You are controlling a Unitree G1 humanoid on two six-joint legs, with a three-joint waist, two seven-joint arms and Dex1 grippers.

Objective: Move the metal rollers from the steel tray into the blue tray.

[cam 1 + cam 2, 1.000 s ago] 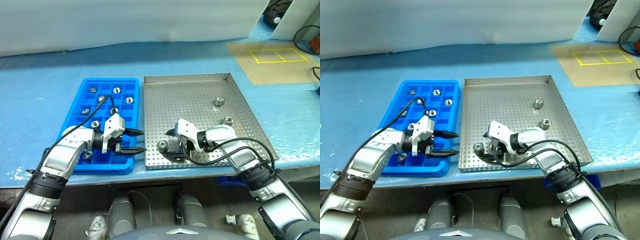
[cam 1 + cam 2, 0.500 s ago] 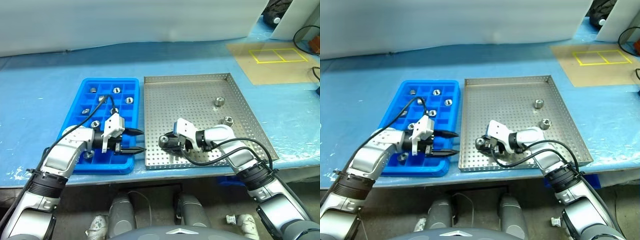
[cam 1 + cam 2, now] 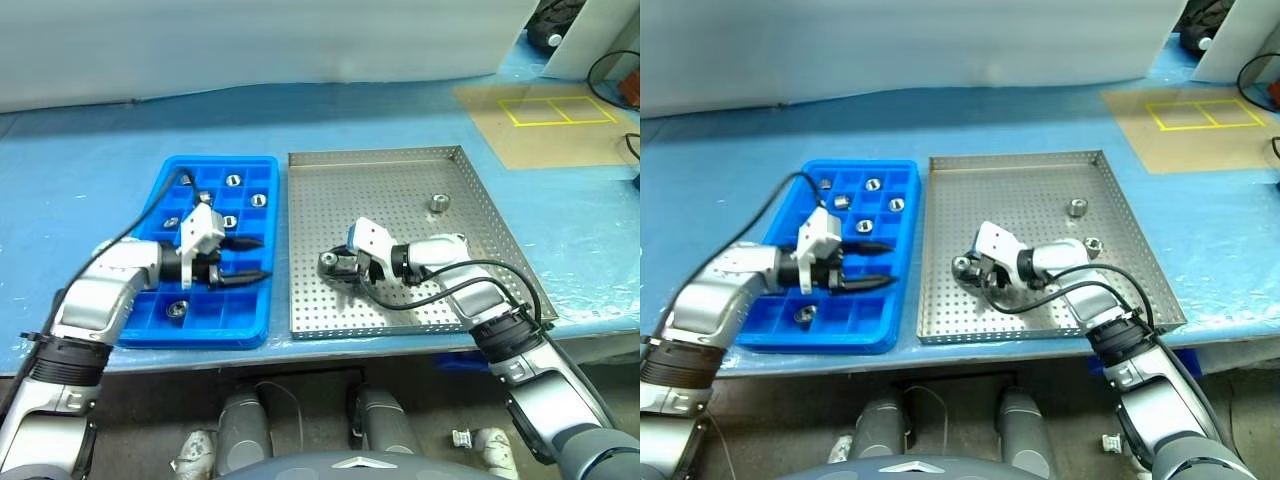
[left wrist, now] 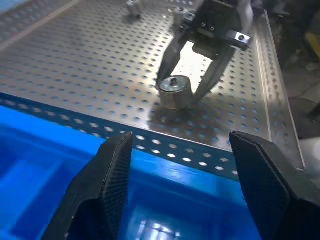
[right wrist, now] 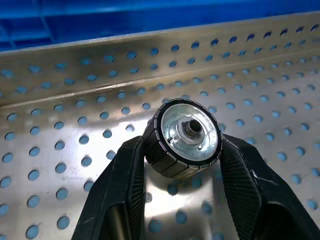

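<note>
Nearest the robot, one metal roller sits in a front compartment of the blue tray. Just above it the left gripper hovers over the tray's middle rows, its two black fingers spread apart with nothing between them.

Beside it, over the front-left part of the steel tray, the right gripper is clamped on a roller, one finger pad on each side of its ribbed rim; the roller appears lifted just clear of the perforated floor, on the side facing the blue tray.

Further back, two loose rollers are left on the steel tray: one near its right rim, partly behind the right arm, and one beyond it.

The far rows of the blue tray hold more rollers, each in its own square compartment; about six or seven are in the tray altogether.

By my judgement the job is well past halfway: most rollers are placed, one is in transit, and two wait to be picked.
</note>
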